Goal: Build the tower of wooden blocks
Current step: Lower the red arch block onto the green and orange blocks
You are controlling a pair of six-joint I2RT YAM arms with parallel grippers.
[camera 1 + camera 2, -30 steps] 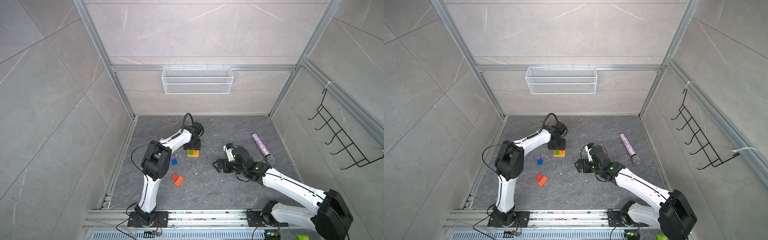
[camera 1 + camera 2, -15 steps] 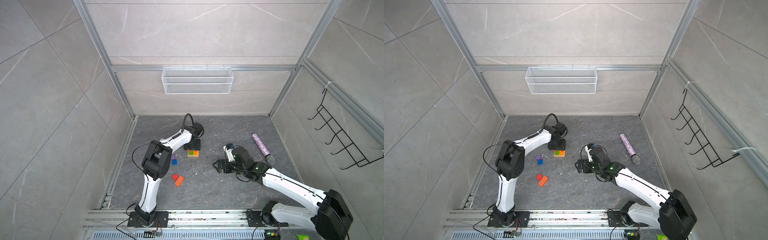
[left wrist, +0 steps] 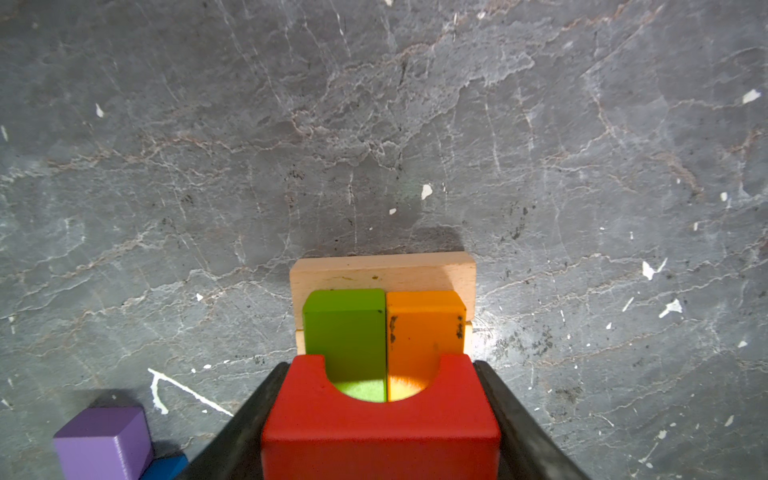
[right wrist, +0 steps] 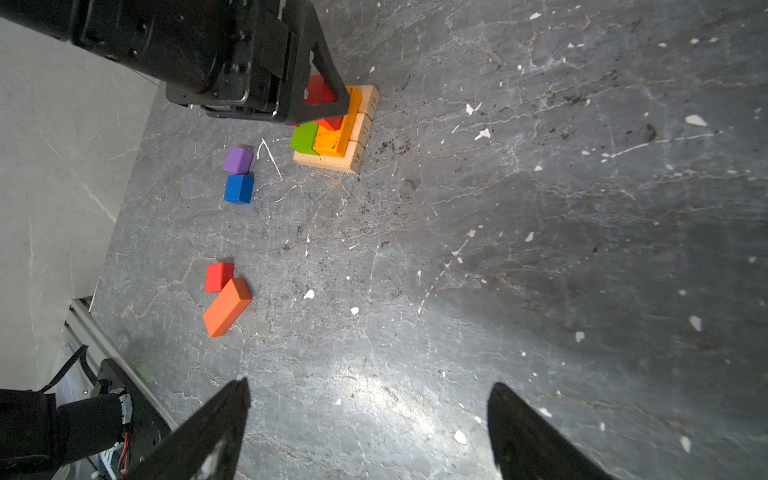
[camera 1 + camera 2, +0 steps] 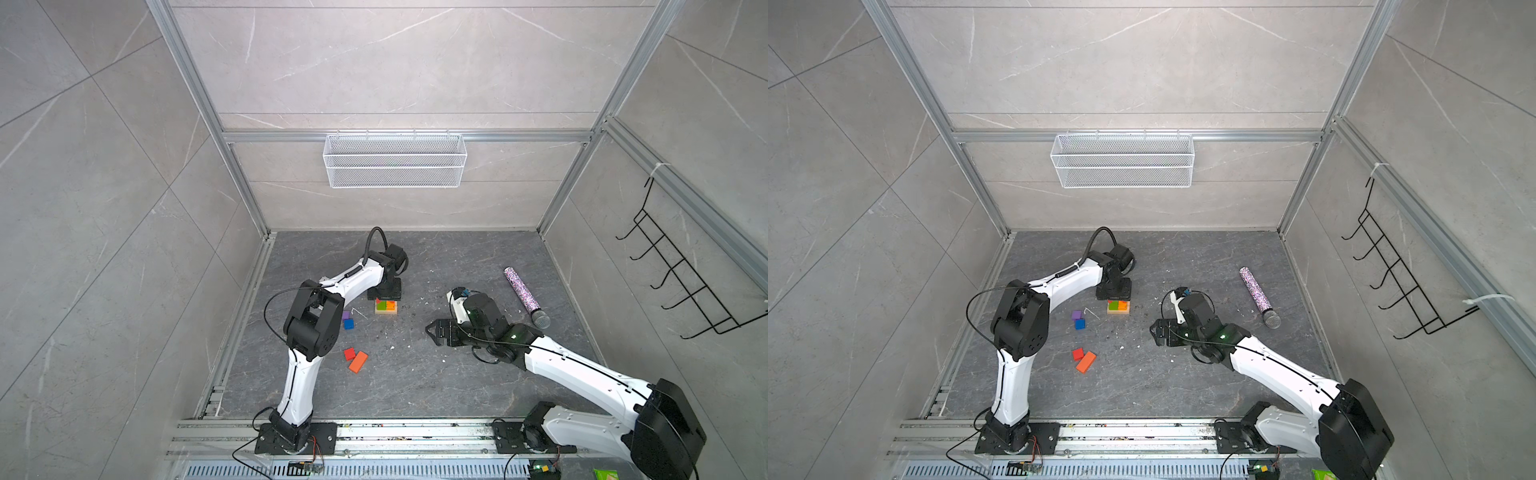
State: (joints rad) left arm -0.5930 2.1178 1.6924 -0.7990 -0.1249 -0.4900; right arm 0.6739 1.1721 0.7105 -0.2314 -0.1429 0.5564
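Left gripper [image 3: 380,370] clamps red arch block [image 3: 374,436], seemingly resting on the tower [image 3: 424,324]; right gripper [image 4: 369,382] gapes wide.

Walls [image 5: 83,208] are clad in large pale grey stone-look panels with faint veining, held by aluminium frame posts [image 5: 199,116]. A white wire mesh basket [image 5: 395,160] hangs on the back wall's horizontal rail. A black wire hook rack [image 5: 681,286] is fixed to the wall on the right of both top views. The floor [image 5: 436,382] is dark grey, slate-patterned, marked with white flecks and scratches, and shows a bright glare patch [image 4: 374,386]. A metal rail [image 5: 415,432] runs along the front edge.
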